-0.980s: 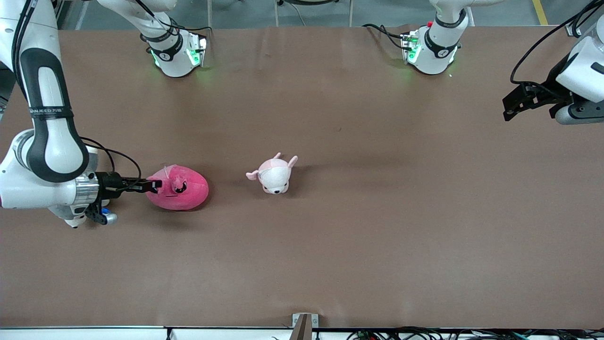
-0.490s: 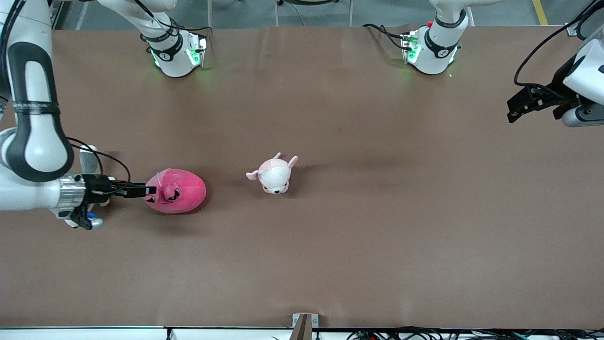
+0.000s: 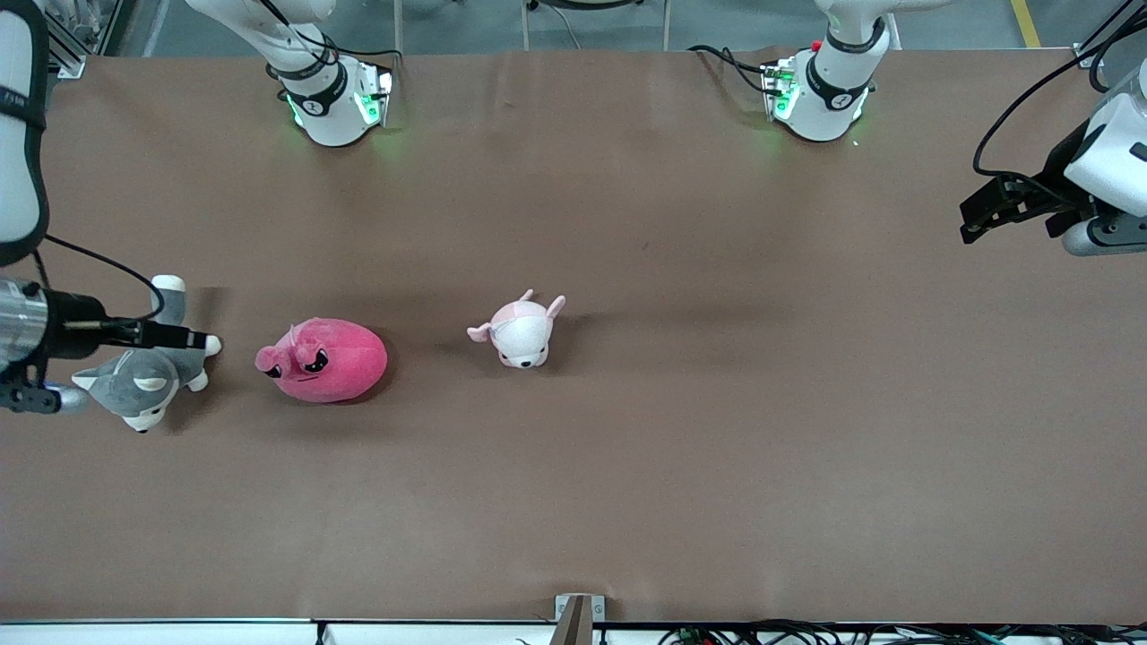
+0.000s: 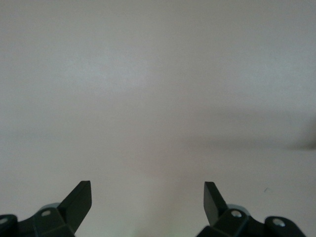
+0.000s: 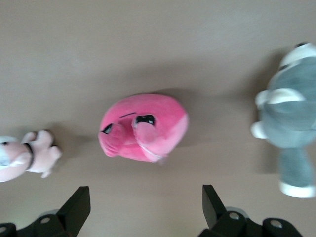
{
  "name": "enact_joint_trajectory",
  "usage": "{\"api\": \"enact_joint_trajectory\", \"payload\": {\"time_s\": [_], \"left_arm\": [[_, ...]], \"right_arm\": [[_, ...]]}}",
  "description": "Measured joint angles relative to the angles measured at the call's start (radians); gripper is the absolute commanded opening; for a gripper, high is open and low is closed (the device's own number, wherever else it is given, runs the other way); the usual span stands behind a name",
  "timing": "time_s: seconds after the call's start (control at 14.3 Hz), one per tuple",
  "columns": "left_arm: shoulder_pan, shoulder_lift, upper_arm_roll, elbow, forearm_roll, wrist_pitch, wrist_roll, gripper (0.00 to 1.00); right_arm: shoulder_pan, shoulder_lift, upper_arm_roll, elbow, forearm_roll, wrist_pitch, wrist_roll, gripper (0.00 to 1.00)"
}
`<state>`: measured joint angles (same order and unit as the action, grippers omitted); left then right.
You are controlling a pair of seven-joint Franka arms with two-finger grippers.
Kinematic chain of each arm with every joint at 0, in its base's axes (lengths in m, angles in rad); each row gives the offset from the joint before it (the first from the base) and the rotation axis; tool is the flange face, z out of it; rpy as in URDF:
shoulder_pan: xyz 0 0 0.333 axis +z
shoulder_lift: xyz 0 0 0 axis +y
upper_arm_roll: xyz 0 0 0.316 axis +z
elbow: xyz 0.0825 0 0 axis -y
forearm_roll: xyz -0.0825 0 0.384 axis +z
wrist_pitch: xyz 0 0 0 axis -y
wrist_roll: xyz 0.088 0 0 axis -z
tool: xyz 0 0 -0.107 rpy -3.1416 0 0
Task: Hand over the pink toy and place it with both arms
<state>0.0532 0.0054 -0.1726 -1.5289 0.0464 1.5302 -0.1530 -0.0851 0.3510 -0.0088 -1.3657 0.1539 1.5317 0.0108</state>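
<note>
The pink toy [image 3: 323, 360], a round hot-pink plush with black angry eyes, lies on the brown table toward the right arm's end. It also shows in the right wrist view [image 5: 143, 127]. My right gripper [image 3: 199, 341] is open and empty, apart from the toy, over a grey plush at the table's right-arm end. In the right wrist view the open right gripper [image 5: 145, 207] has bare table between its fingers. My left gripper [image 3: 972, 222] is open and empty, up over the table's left-arm end. The left wrist view shows that gripper [image 4: 148, 202] over bare table.
A grey-and-white plush animal [image 3: 143, 381] lies under my right gripper and also shows in the right wrist view [image 5: 291, 118]. A small pale pink-and-white plush with ears [image 3: 521, 330] lies near the table's middle, beside the pink toy. The two arm bases [image 3: 336, 98] stand along the table's back edge.
My right gripper has drawn back from the pink toy toward the right arm's end, uncovering the grey plush. The toy slid slightly that way and turned. The left gripper barely moved.
</note>
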Motion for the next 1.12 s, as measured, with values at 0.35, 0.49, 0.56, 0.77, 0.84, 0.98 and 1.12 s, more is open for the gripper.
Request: {"api": "enact_joint_trajectory", "payload": {"time_s": [0.35, 0.49, 0.56, 0.77, 0.84, 0.98, 1.12], "left_arm": [[0.001, 0.000, 0.000, -0.013, -0.017, 0.000, 0.000, 1.00], [0.004, 0.001, 0.000, -0.018, -0.017, 0.000, 0.000, 1.00], [0.007, 0.001, 0.000, -0.018, -0.017, 0.000, 0.000, 1.00], [0.020, 0.001, 0.001, -0.017, -0.017, 0.000, 0.000, 1.00], [0.021, 0.001, 0.001, -0.017, -0.017, 0.000, 0.002, 1.00], [0.022, 0.001, 0.001, -0.017, -0.017, 0.000, 0.023, 1.00], [0.024, 0.001, 0.001, -0.016, -0.017, 0.000, 0.037, 1.00]], "right_arm": [[0.068, -0.086, 0.002, 0.043, -0.177, 0.003, 0.015, 1.00], [0.068, -0.118, -0.002, 0.061, -0.189, 0.003, 0.015, 1.00], [0.067, -0.137, -0.004, 0.064, -0.191, 0.001, 0.015, 1.00], [0.050, -0.176, -0.010, 0.062, -0.193, -0.019, 0.008, 1.00], [0.042, -0.183, -0.011, 0.057, -0.193, -0.019, -0.004, 1.00], [0.033, -0.208, -0.013, 0.022, -0.193, -0.004, -0.020, 1.00], [0.033, -0.265, -0.010, -0.058, -0.193, 0.050, -0.022, 1.00]]}}
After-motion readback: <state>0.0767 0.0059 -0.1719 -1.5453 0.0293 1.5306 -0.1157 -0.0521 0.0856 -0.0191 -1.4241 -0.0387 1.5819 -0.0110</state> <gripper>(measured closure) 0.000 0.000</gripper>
